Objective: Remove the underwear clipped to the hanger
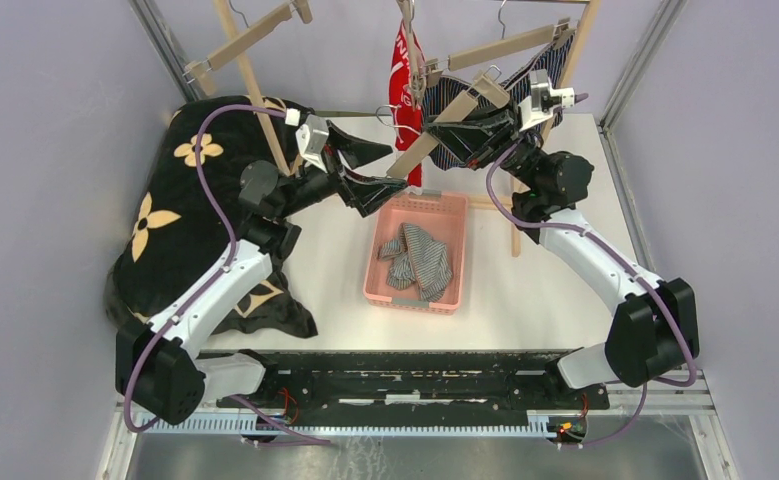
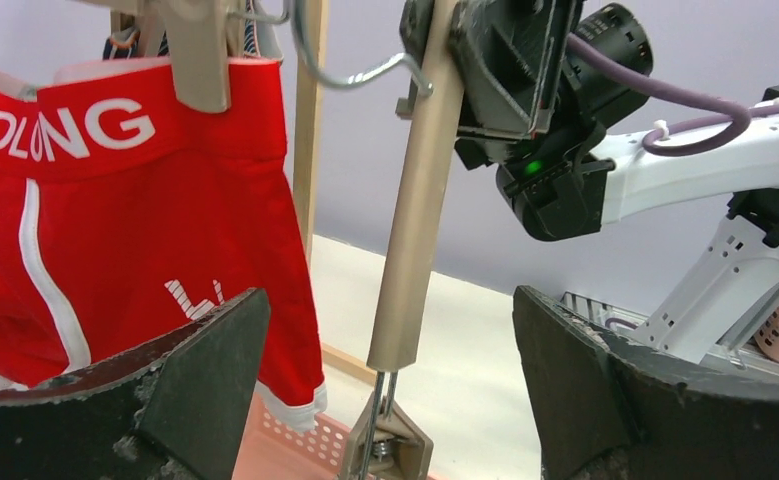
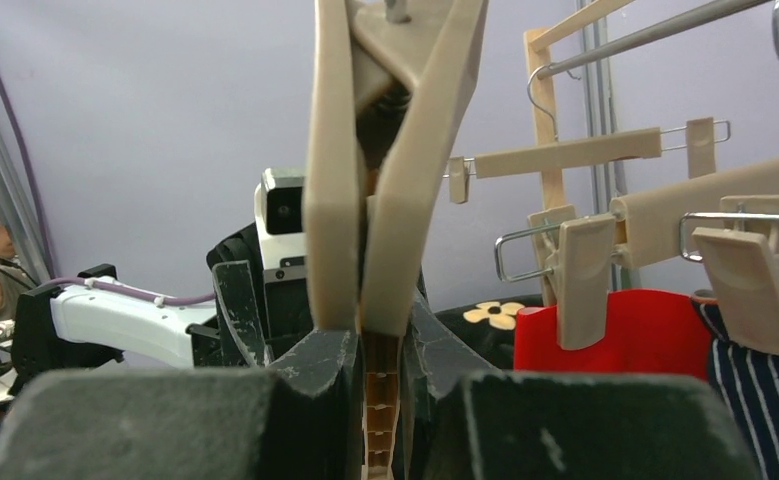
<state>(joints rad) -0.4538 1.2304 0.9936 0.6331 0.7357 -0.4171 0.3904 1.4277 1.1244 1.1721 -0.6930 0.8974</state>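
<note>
Grey-and-white striped briefs (image 1: 420,258) lie in the pink basket (image 1: 462,250). Red briefs (image 1: 405,70) (image 2: 135,230) with a white-lettered red waistband hang clipped to a tan hanger. Beside them hang dark blue striped boxers (image 1: 557,60) (image 3: 765,400), also clipped. My right gripper (image 1: 455,118) (image 3: 383,350) is shut on the bar of a bare tan hanger (image 1: 445,125) (image 2: 420,230), holding it slanted. My left gripper (image 1: 385,170) (image 2: 390,350) stands wide open around that hanger's lower end, touching nothing. The hanger's lower clip (image 2: 385,445) holds no cloth.
A black blanket with tan flowers (image 1: 185,220) is heaped at the left. A wooden rack (image 1: 255,90) stands at the back, with another bare hanger (image 1: 250,40) at its upper left. The basket sits mid-table below both grippers.
</note>
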